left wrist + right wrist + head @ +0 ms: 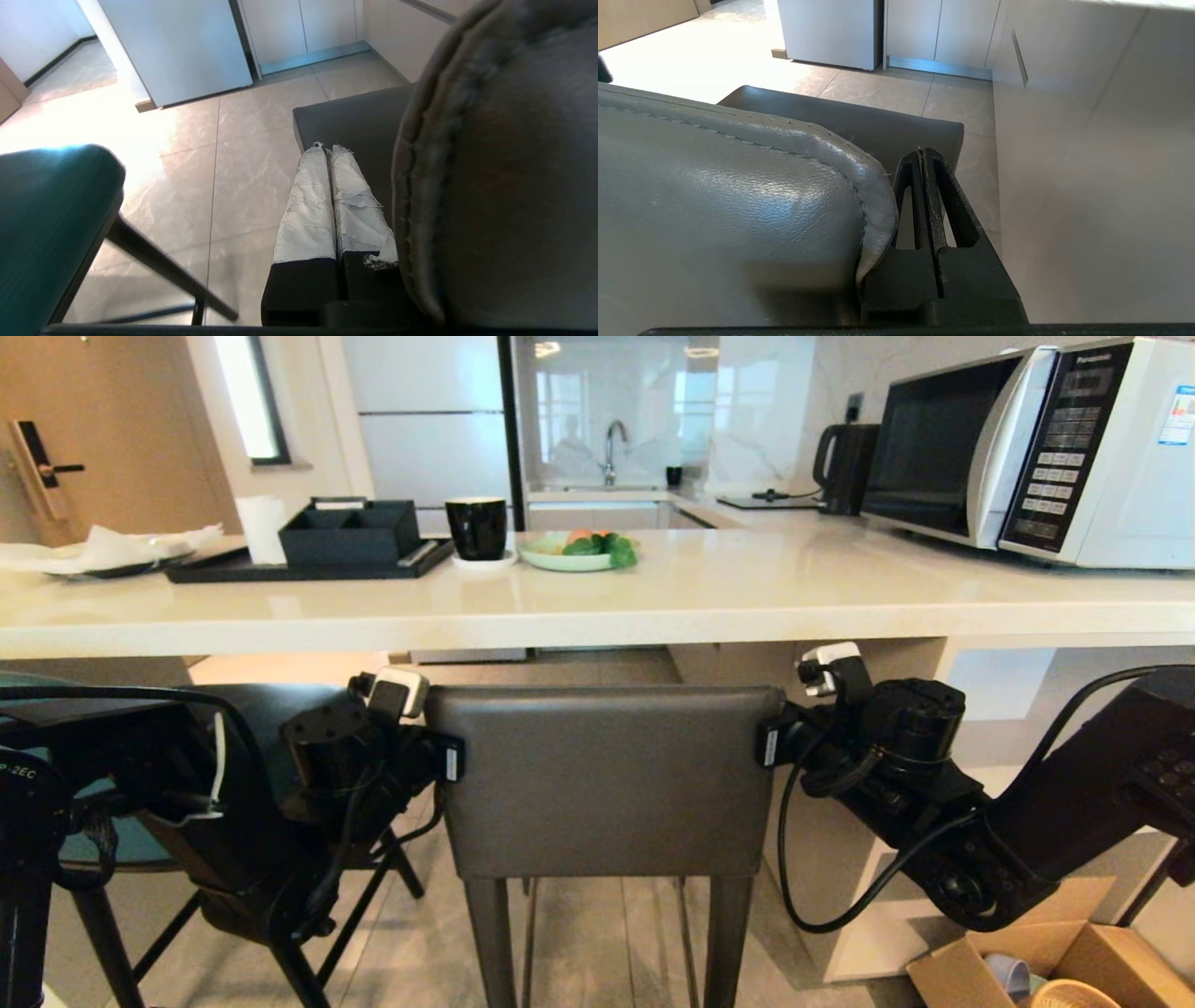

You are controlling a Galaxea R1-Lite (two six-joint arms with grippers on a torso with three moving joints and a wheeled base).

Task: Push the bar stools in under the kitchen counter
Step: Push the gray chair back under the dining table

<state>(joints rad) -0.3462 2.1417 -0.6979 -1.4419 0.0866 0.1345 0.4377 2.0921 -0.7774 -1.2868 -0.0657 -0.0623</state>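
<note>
Grey stool (605, 775) standing square before counter (597, 602), backrest just below counter's front edge, seat (859, 123) reaching under top. Left gripper (327, 149) pressing against backrest's left edge, taped fingers (306, 205) lying together, gripping nothing. Right gripper (924, 154) bracing against right edge, black fingers (941, 200) likewise together. Teal stool (51, 224) sitting just left of grey one, largely hidden behind left arm. Cup (476, 527), plate (569, 555), tray (308, 565), microwave (1036, 448) resting on counter.
</note>
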